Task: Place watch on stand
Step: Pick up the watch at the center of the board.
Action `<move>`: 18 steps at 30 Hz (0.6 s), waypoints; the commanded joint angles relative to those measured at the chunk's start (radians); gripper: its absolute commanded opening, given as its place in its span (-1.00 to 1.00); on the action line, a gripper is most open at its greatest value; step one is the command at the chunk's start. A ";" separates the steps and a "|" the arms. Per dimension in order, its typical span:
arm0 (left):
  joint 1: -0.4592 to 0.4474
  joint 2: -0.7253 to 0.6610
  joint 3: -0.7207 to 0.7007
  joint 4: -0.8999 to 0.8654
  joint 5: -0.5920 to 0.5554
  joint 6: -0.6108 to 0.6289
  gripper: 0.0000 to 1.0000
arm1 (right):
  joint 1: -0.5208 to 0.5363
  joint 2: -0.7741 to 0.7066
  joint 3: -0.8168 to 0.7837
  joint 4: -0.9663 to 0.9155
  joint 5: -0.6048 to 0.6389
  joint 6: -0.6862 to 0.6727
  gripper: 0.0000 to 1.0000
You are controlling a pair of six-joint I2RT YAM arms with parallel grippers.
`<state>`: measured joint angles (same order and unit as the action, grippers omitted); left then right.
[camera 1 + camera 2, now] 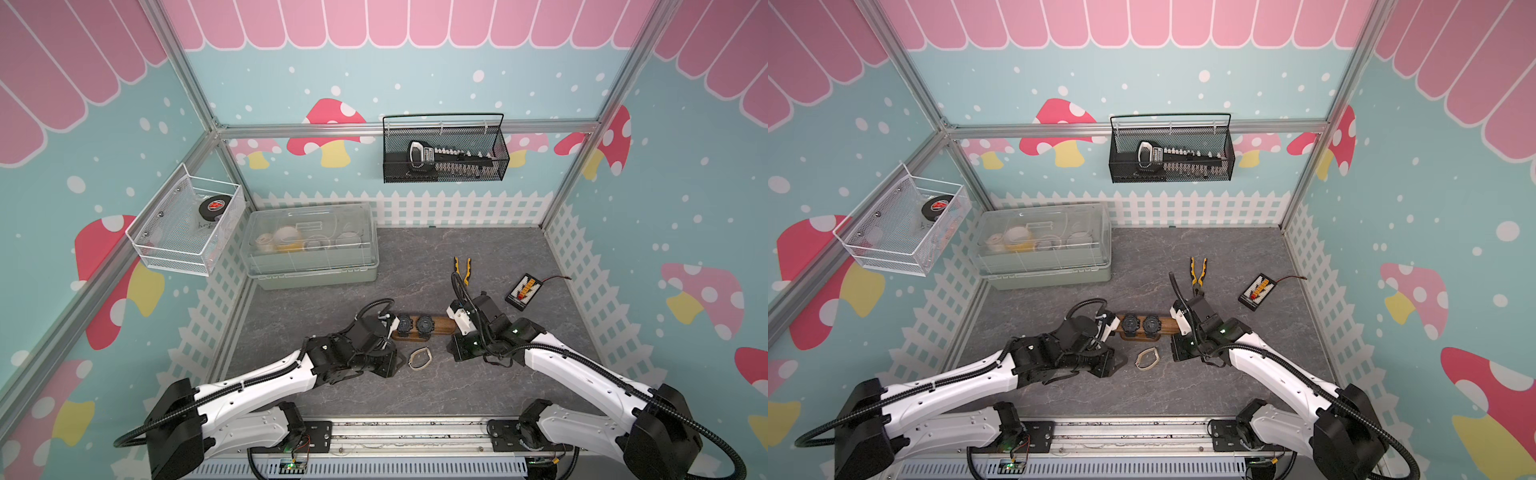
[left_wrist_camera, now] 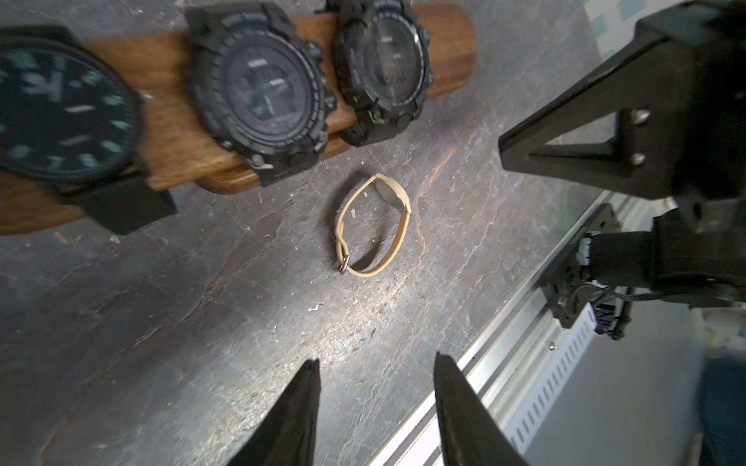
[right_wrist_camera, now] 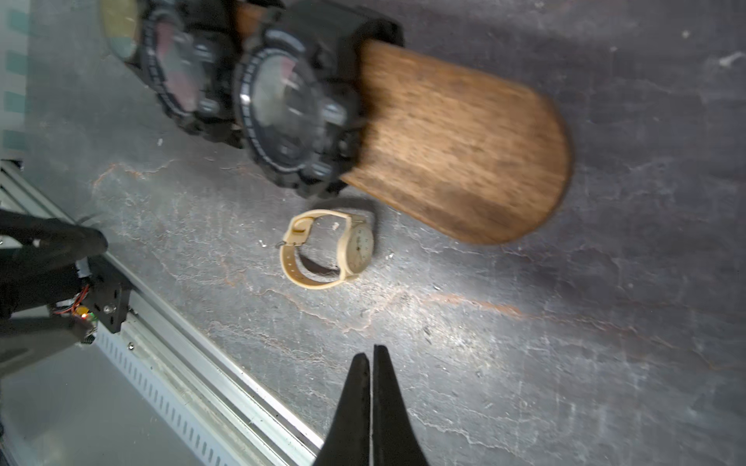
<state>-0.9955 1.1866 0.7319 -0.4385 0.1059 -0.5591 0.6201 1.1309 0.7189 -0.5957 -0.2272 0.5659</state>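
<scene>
**Watch (image 1: 429, 357) on tabletop (image 1: 415, 266), off the stand (image 1: 441, 323)**

The beige watch lies on its side on the grey tabletop with its strap buckled into a loop. It sits just in front of the wooden stand without touching it, between the two arms. In the right wrist view its pale dial (image 3: 359, 248) faces sideways, toward the stand's rounded end.

The stand lies crosswise in the middle of the tabletop. Two chunky black watches (image 1: 424, 324) are wrapped around its bar side by side. The left wrist view shows a third watch (image 2: 60, 109), dark-faced with green hour marks, on the end nearest the left arm. The end nearest the right arm is bare wood.

The left pincer (image 2: 375, 361) hangs over the tabletop to the left of the beige watch, its fingers apart with nothing between them. The right pincer (image 3: 371, 351) has its fingers pressed together and empty, with the tips pointing toward the beige watch.

Yellow-handled pliers (image 1: 462, 270) lie behind the stand, well apart from it.
</scene>
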 commanded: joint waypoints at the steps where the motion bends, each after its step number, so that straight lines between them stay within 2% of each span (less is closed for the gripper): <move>1: -0.072 0.101 0.086 -0.011 -0.100 0.037 -0.09 | -0.029 -0.021 -0.039 -0.030 0.054 0.035 -0.91; 7: -0.132 0.293 0.181 0.011 -0.091 0.068 -0.14 | -0.121 -0.107 -0.090 -0.035 0.009 0.044 -0.91; 12: -0.135 0.358 0.217 0.020 -0.087 0.087 -0.14 | -0.210 -0.186 -0.137 -0.039 -0.051 0.038 -0.90; 18: -0.137 0.428 0.254 0.005 -0.104 0.099 -0.13 | -0.238 -0.189 -0.150 -0.038 -0.082 0.022 -0.89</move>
<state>-1.1267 1.5894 0.9550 -0.4271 0.0326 -0.4831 0.3904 0.9421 0.5789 -0.6205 -0.2806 0.5987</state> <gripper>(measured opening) 0.434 0.053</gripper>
